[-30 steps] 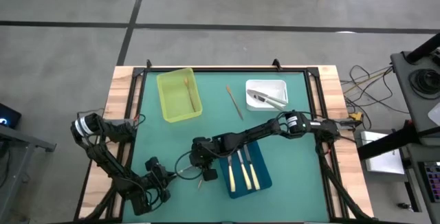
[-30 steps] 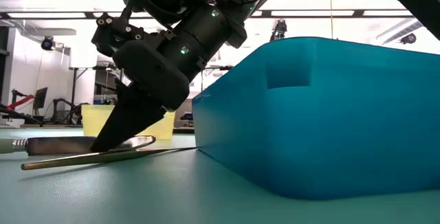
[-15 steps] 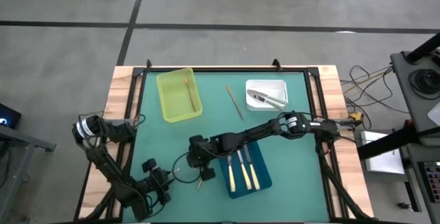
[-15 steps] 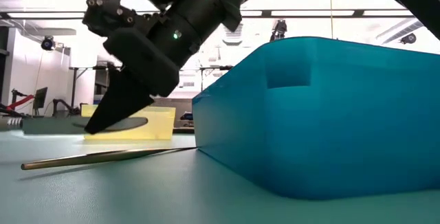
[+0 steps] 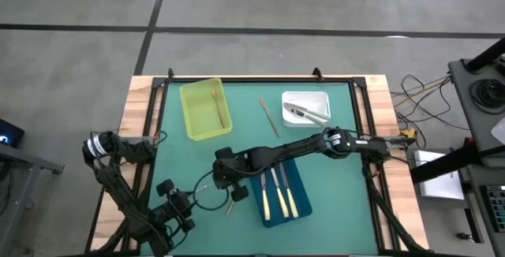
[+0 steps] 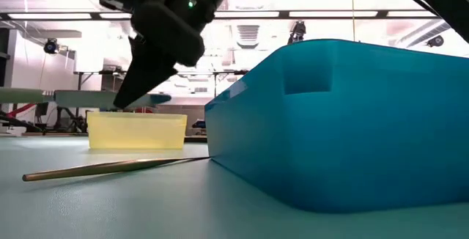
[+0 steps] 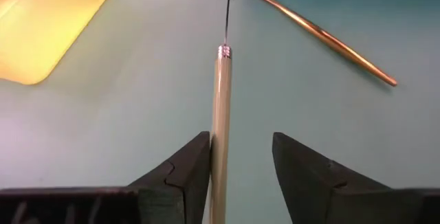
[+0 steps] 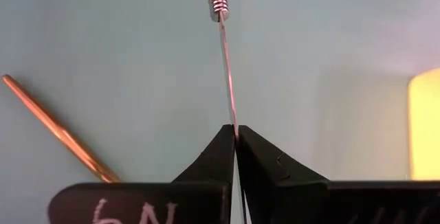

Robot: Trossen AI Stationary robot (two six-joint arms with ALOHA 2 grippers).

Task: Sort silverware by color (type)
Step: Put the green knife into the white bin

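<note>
Two characters, handwritten in white, look like "6N" on the body of the right gripper (image 8: pixel 234 136) in its wrist view; the lower part of the writing is cut off. The right gripper's jaws are clenched on the thin silver blade of a cream-handled knife (image 8: pixel 225 38). It holds this knife in the air above the green table (image 5: pixel 331 210), left of the blue tray (image 5: pixel 301 206). The knife has a pale cream handle, a small ribbed metal collar and a narrow blade seen from its edge. The left gripper (image 7: pixel 239 157) is at the handle end; its fingers stand apart, released, and the handle lies between them. From the pictures one cannot tell if a finger touches it. A gold utensil (image 6: pixel 110 167) lies on the table beside the blue tray. Three cream-handled knives (image 5: pixel 278 195) lie in the blue tray, silver pieces (image 5: pixel 304 113) in the white tray (image 5: pixel 322 98), one gold piece (image 5: pixel 215 103) in the yellow tray (image 5: pixel 192 122). Another gold piece (image 5: pixel 269 117) lies between these trays.
</note>
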